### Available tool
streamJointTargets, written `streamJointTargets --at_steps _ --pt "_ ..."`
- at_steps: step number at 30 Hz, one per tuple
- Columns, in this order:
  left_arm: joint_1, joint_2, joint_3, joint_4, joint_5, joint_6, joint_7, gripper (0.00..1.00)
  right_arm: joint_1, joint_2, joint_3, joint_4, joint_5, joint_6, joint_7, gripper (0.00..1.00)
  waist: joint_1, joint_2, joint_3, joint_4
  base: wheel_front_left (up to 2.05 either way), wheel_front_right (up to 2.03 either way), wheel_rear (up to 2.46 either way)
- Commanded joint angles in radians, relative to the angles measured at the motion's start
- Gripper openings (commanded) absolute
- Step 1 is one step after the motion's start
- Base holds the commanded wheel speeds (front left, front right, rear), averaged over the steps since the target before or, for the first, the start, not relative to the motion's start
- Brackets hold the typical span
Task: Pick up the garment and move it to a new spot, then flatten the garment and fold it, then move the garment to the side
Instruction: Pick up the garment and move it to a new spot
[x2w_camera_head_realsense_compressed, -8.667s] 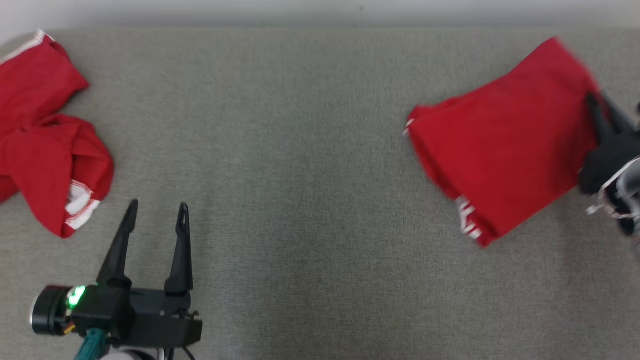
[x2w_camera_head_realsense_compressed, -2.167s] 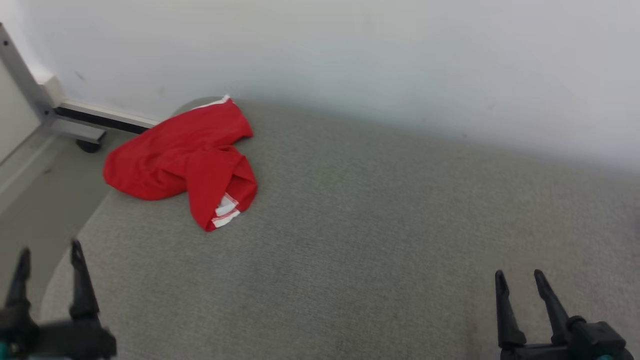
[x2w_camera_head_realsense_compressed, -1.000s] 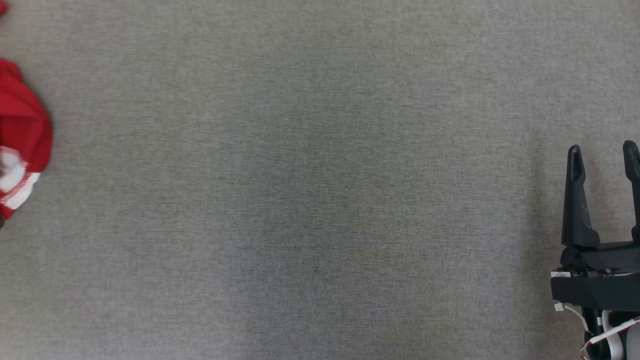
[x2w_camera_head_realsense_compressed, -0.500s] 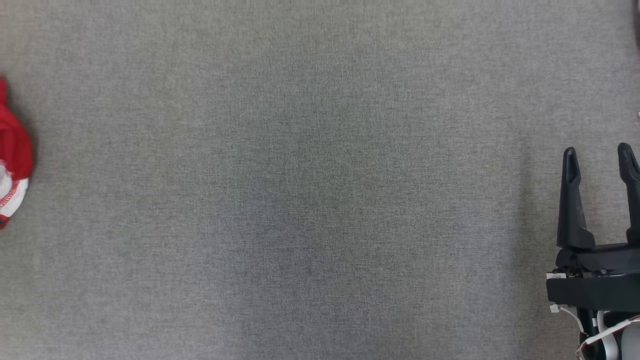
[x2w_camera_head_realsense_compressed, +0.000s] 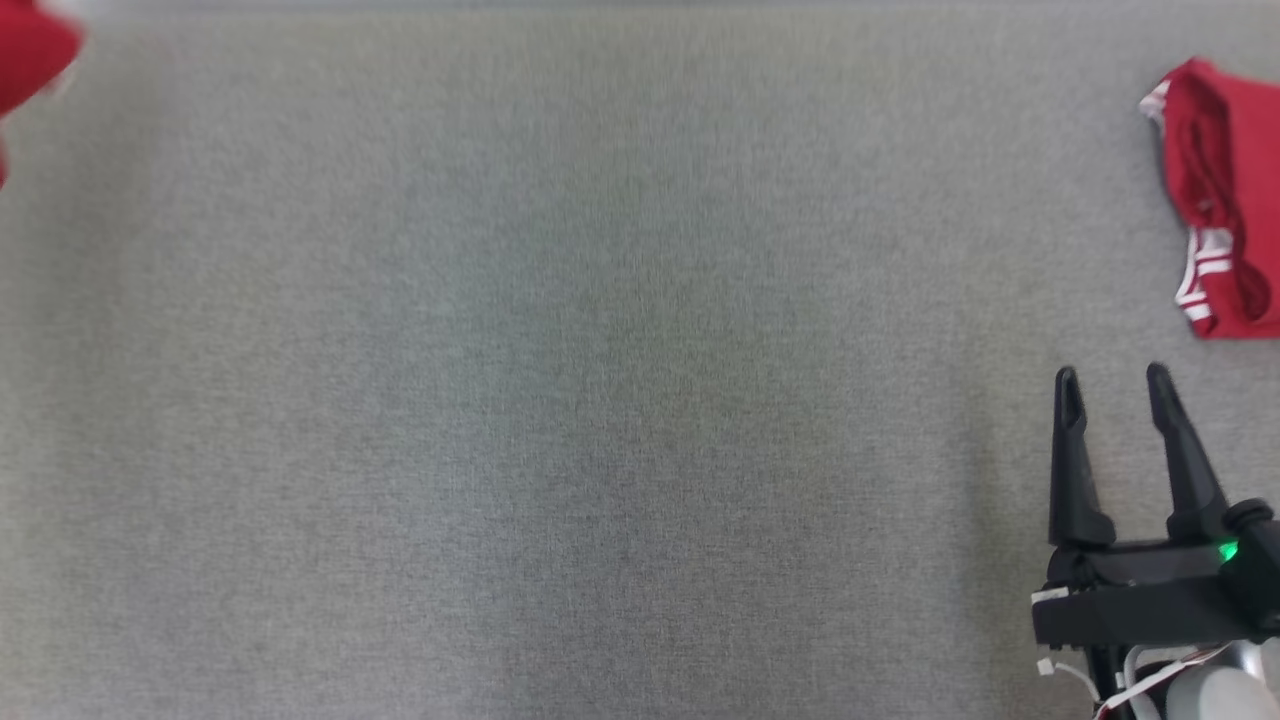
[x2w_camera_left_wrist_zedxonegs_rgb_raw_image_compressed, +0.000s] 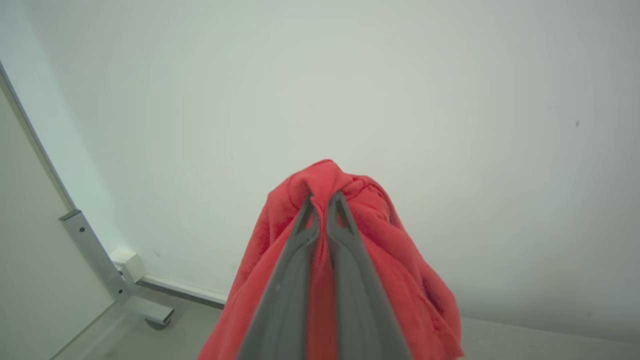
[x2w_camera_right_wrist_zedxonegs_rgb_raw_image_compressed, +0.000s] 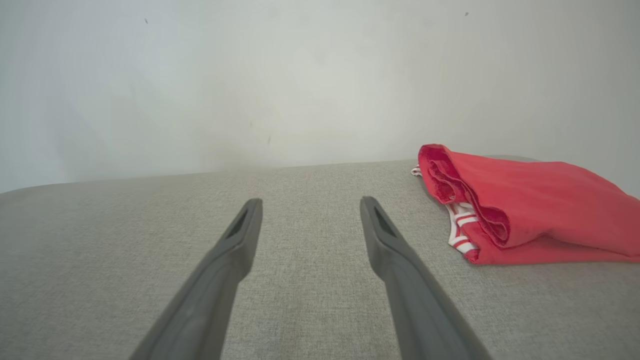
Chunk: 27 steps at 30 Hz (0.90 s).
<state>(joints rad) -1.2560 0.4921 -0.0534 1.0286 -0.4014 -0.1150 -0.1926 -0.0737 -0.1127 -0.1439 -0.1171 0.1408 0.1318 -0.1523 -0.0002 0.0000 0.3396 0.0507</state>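
Within the last second the left pincer (x2w_camera_left_wrist_zedxonegs_rgb_raw_image_compressed: 322, 199) has snapped shut, and it now clenches a bunch of the crumpled garment (x2w_camera_left_wrist_zedxonegs_rgb_raw_image_compressed: 385, 250). The red cloth drapes down both sides of the fingers against the white wall (x2w_camera_left_wrist_zedxonegs_rgb_raw_image_compressed: 425, 75). It looks lifted, though whether its lower hem touches anything cannot be told. In the head view the same garment is a blurred red patch at the far left corner of the table (x2w_camera_head_realsense_compressed: 600, 400), higher in the frame than half a second ago. The camera itself has also shifted, bringing a folded garment (x2w_camera_head_realsense_compressed: 1230, 190) into sight at the far right edge. The right pincer (x2w_camera_head_realsense_compressed: 1112, 382) stays spread wide and empty over the near right part of the table, near that folded garment but apart from it. The pick-up therefore appears secured. Carrying the cloth to the bare middle of the table seems the next step, with flattening and folding yet to come.
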Motion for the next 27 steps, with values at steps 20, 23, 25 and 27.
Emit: streamJointTargets --at_steps 20,23,25,27 --pt "0.276 -0.313 -0.279 -0.566 -0.082 0.014 0.156 0.0 0.024 0.053 0.053 0.158 0.042 -0.003 -0.093 1.0 0.0002 0.0 -0.181 -0.164 0.0 0.0 0.0" --pt "0.354 -0.34 -0.302 -0.604 -0.091 0.025 0.172 0.0 0.023 0.055 0.056 0.169 0.044 -0.003 -0.097 1.0 0.0002 0.0 -0.182 -0.183 0.0 0.0 0.0" --pt "0.427 -0.355 -0.306 -0.628 -0.11 0.041 0.171 0.0 0.021 0.057 0.06 0.18 0.045 -0.003 -0.101 1.0 0.0002 0.0 -0.182 -0.201 0.0 0.0 0.0" --pt "0.497 -0.36 -0.315 -0.633 -0.113 0.058 0.166 0.0 0.016 0.059 0.062 0.19 0.049 -0.003 -0.105 1.0 0.0002 0.0 -0.18 -0.218 0.0 0.0 0.0"
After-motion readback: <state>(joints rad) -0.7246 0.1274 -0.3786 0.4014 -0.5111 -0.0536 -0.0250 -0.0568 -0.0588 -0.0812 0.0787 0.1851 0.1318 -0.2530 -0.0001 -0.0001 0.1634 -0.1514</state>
